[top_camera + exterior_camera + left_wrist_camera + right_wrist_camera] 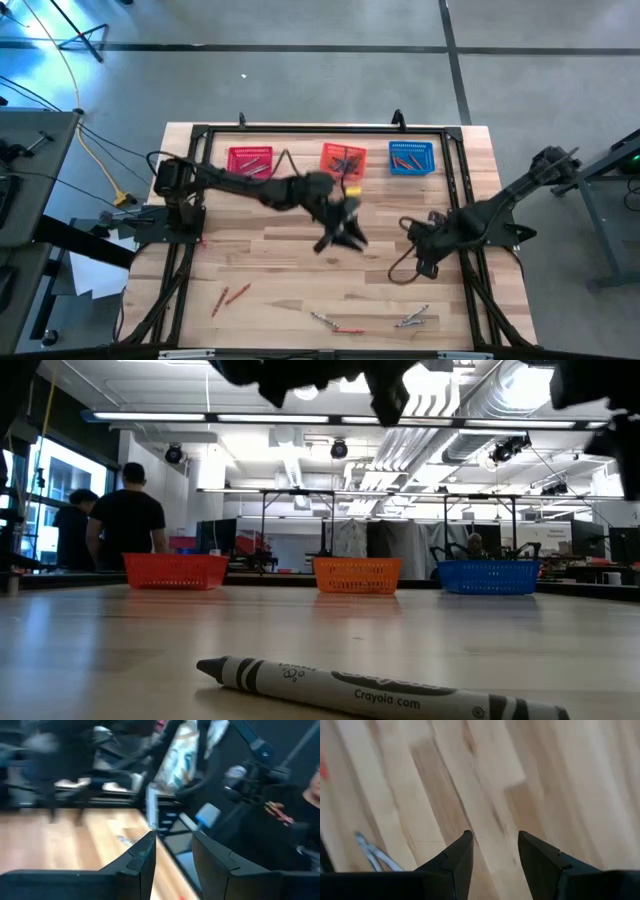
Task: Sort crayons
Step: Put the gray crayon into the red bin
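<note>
- High view: the left hand (345,232) hangs over the middle of the desk (280,250), just in front of the orange basket (343,158), with the red basket (249,160) and blue basket (410,158) along the same far edge. All three baskets hold crayons. Loose crayons lie along the near edge: a red pair (230,296) to the left, a grey and red group (335,323) at centre, a grey cluster (412,318) to the right. The central group lies almost straight toward the near edge from the left hand, its long axis running mostly side to side. The right hand (428,265) moves over the right of the desk, nearest the grey cluster.
- Low view: a grey crayon (380,690) lies close to the lens, its long axis across the picture, tip pointing left. The three baskets stand far behind it. People stand in the room beyond.
- Left wrist view: the left hand's fingers (142,855) stand apart with nothing between them, released. Desk edge and room beyond are blurred.
- Right wrist view: the right hand's fingers (460,852) also stand apart and empty over bare wood. Grey crayons (375,852) lie off to one side, angled to the fingers. Judged from this, either arm could reach the near-edge crayons; the right is closer to the grey cluster.
</note>
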